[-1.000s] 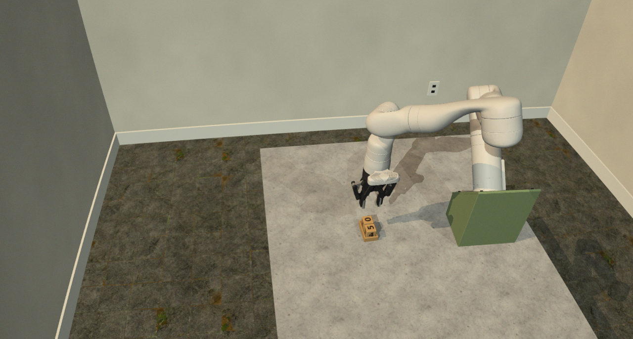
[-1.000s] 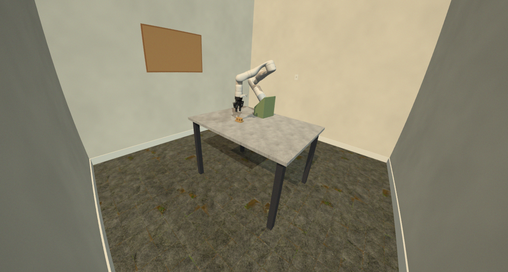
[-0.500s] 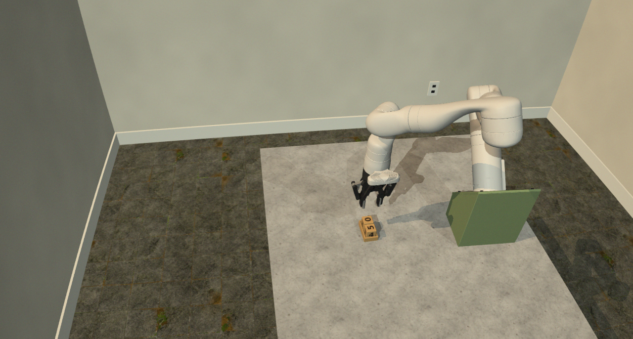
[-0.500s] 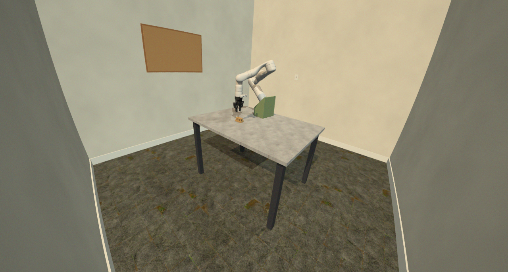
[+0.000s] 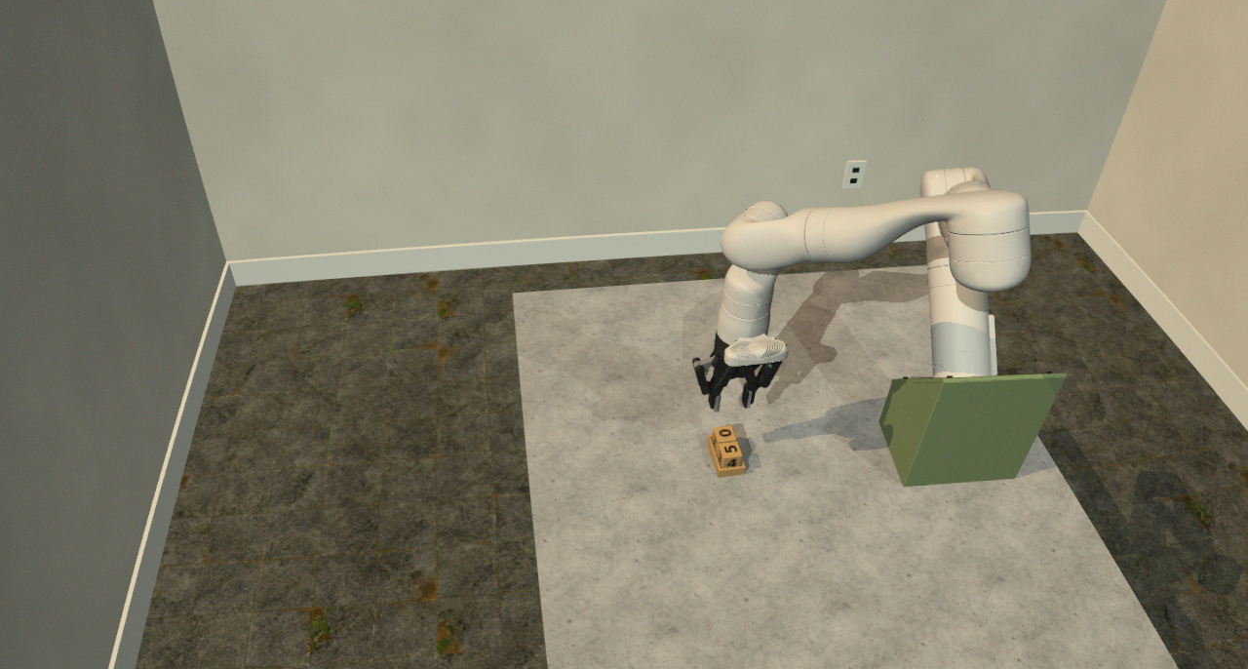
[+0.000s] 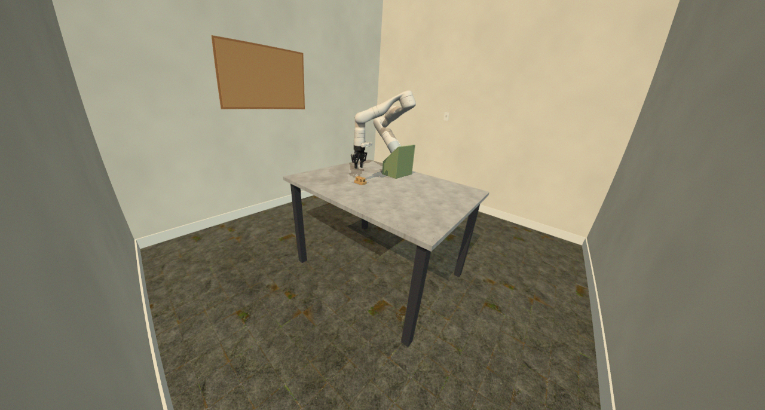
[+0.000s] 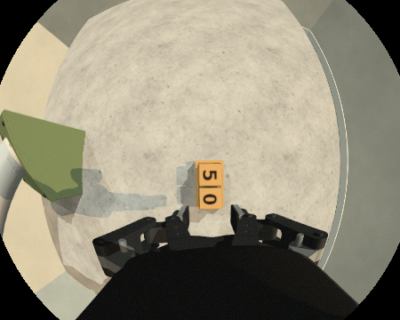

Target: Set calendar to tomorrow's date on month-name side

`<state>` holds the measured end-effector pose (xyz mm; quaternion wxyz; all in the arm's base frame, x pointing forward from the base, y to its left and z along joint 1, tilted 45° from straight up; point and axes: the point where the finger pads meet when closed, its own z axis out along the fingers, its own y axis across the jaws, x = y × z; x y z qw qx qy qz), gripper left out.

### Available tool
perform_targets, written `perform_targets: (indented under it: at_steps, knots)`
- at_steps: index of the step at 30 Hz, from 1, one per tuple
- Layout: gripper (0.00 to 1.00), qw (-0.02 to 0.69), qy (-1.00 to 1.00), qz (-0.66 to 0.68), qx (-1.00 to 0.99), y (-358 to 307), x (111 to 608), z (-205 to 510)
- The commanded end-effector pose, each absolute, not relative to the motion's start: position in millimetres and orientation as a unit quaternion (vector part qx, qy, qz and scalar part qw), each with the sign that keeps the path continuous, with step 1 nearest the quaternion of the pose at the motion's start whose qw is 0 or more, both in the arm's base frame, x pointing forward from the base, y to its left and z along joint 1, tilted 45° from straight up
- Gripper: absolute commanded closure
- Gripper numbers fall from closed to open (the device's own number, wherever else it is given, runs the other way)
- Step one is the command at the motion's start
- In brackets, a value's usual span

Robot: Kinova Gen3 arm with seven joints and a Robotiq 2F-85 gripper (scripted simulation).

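The white arm (image 5: 873, 221) reaches out from its base behind a green wedge-shaped housing (image 5: 968, 429) and bends down at the wrist, so that the tool (image 5: 734, 396) hangs above the grey counter (image 5: 785, 560) with its fingers pointing downward. The tool is about half open and has hold of nothing; its two black fingertips stand apart in the air with the counter surface visible between them and the cubes just beyond in the wrist view. The tool (image 7: 211, 226) hovers clear of the calendar, off to one side of it and higher, not touching it.

The calendar sits on the counter, near the tool and well apart from the green housing. It is a small wooden tray (image 5: 723, 468) lying flat, with two orange cubes side by side inside it. From above, the top faces of the cubes read 5 (image 5: 728, 447) and 0 (image 5: 723, 433); in the wrist view the same pair shows as the 5 cube (image 7: 209, 174) and the 0 cube (image 7: 209, 198), touching along one edge. A dark mark shows on the tray's side face in the top view, but it is too small to read.

In the exterior view the calendar (image 6: 360, 180) is a small orange speck near the far corner of the counter (image 6: 428, 215), with the tool (image 6: 358, 160) just above and behind it
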<state>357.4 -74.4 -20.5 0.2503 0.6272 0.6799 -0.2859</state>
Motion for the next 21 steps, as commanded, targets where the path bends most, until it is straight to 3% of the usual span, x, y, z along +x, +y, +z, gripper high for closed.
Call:
perform_targets:
  at_steps: [1,21]
  knots:
    - [0.52,0.251,0.680,-0.285,0.627,-74.3,357.8,-20.7]
    - [0.52,0.252,0.677,-0.285,0.630,-86.8,357.8,-34.3]
